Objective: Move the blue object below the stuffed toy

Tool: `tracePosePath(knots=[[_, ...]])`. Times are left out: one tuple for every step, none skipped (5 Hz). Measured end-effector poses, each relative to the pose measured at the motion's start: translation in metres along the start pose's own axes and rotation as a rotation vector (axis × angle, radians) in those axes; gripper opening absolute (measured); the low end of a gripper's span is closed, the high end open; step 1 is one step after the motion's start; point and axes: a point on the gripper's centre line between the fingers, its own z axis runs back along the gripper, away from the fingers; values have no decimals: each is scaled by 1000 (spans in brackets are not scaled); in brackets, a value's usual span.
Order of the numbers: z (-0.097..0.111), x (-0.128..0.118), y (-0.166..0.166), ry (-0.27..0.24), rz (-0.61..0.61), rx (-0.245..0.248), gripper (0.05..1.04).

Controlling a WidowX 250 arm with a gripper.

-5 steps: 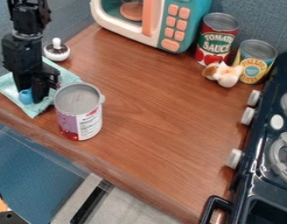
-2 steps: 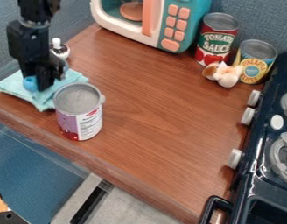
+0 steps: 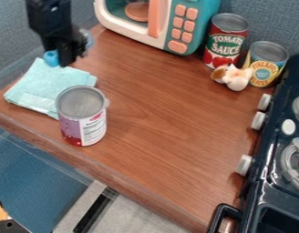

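Note:
At the upper left, the gripper (image 3: pixel 66 58) hangs in the air above the back edge of the light blue cloth. It is shut on the blue object (image 3: pixel 51 58), which sticks out on the left side of the black fingers. Far to the right, the small white and brown stuffed toy (image 3: pixel 235 78) sits on the wooden counter, in front of the two upright cans.
The cloth (image 3: pixel 45 86) lies at the left, with a purple-labelled can (image 3: pixel 82 116) at its right edge. A toy microwave (image 3: pixel 170 27) stands at the back, near a tomato can (image 3: pixel 225 41) and a yellow-labelled can (image 3: pixel 265 64). A stove (image 3: pixel 276 150) borders the right.
The gripper has risen and moved toward the back and slightly right, carrying the blue object off the cloth. The cloth has shifted a little right, and the white-topped shaker is now hidden behind the gripper.

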Motion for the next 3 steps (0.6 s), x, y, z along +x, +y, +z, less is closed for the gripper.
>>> tracePosePath(knots=[[12,-21,17,52,-82,4,369],[23,-42,39,116,-170,21,369],[33,-71,78,197,-326,70,369]])
